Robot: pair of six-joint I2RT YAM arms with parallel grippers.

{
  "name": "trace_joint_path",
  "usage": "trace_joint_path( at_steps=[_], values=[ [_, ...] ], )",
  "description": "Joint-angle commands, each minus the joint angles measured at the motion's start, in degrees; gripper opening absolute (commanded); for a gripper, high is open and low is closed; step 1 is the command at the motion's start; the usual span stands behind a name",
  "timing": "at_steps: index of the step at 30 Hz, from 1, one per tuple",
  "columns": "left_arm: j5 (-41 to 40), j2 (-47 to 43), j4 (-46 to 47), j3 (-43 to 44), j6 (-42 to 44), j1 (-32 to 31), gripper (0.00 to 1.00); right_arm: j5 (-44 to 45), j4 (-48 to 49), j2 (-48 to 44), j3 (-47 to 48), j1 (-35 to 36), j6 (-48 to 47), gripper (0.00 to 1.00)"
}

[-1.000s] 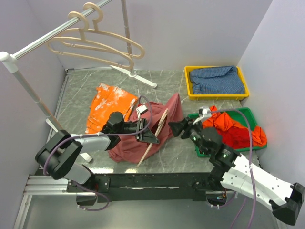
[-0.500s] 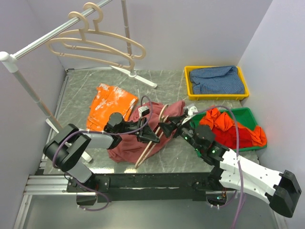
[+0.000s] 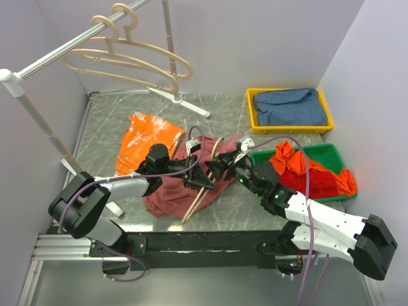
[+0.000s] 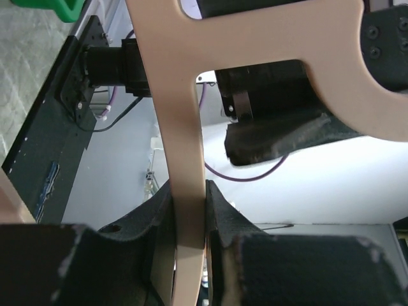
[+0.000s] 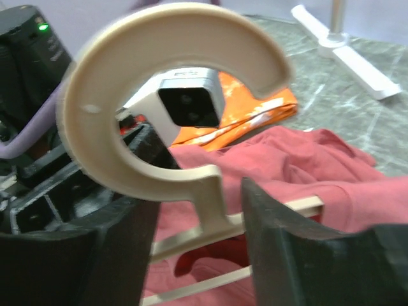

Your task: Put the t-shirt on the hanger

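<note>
1. T-shirt (image 3: pixel 167 193) first: the dusty-rose one is slumped in a loose heap on the table (image 3: pixel 255 204), right under both sets of fingers and spreading out past them on the left gripper's side.
2. Orange cloth (image 3: pixel 150 137) with white marks lies flat beyond the left arm's fingers, just touching the shirt's far edge.
3. Green tray (image 3: pixel 326 151) holding a red-orange garment (image 3: pixel 306 172) sits behind the right fingers, back along that arm.
4. The hanger (image 5: pixel 172 25) is the pale beige one. The left gripper holds it in the air over the shirt heap, its hook end up between the two grippers and its long bar running back toward the arm bases.
5. Left gripper (image 4: pixel 188 207): its jaws are clamped tight on one flat beam of the hanger, pads pressed against both faces.
6. Right gripper (image 5: pixel 194 201): spread wide, one finger on each side of the hook's short stem, with a gap on both sides, so not pinching it.
7. Tiny detail: the left wrist's white camera block (image 5: pixel 188 102) shows right through the hook's loop, just past the right fingers.
</note>
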Motion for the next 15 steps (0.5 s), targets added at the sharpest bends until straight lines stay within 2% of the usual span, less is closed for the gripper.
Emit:
trace_joint_path(
  at_steps=[1, 2, 3, 5, 6, 7, 8, 9, 10, 13, 15],
  values=[
    [0.71, -1.93, -2.22, 1.68, 4.06, -0.25, 0.03, -2.08, 5.82, 2.16, 2.54, 0.42, -0.16, 0.54],
    [0.62, -2.20, -3.36, 2.12, 4.86, -0.26, 0.04, -2.08, 6.60, 2.51, 2.36, 0.42, 0.19, 0.51],
    [0.45, -2.55, -4.59, 2.21, 5.65, -0.17, 0.04, -2.17, 6.70, 2.86, 2.27, 0.42, 0.28, 0.40],
    [-0.34, -3.34, -7.67, 2.47, 7.50, -0.26, 0.12, -1.91, 6.79, 3.13, 2.10, 0.51, 0.54, 0.27],
    [-0.87, -3.78, -8.99, 2.74, 8.37, -0.26, 0.16, -1.91, 6.78, 3.13, 2.01, 0.51, 0.28, 0.15],
    [-1.74, -4.83, -14.83, 3.00, 11.43, -0.17, 0.23, -1.56, 6.78, 3.13, 1.84, 0.43, -0.07, 0.08],
    [-4.45, -5.62, -18.89, 4.31, 13.89, -0.17, 0.25, -1.03, 6.44, 3.13, 1.49, 0.51, -0.16, 0.00],
    [-6.04, -6.50, -23.02, 5.10, 19.40, -0.17, 0.27, -0.59, 6.43, 3.04, 1.31, 0.43, -0.34, 0.00],
    [-7.80, -7.99, -32.46, 6.07, 22.07, -0.17, 0.32, -0.24, 6.69, 3.13, 0.96, 0.51, -0.86, 0.00],
    [-13.86, -10.89, -42.44, 7.92, 27.71, 0.18, 0.37, -0.15, 7.05, 4.01, 0.78, 0.51, -1.57, 0.00],
    [-16.33, -12.39, -45.55, 8.01, 29.82, 0.88, 0.39, -0.06, 7.84, 4.71, 0.43, 0.60, -1.83, 0.00]
  ],
)
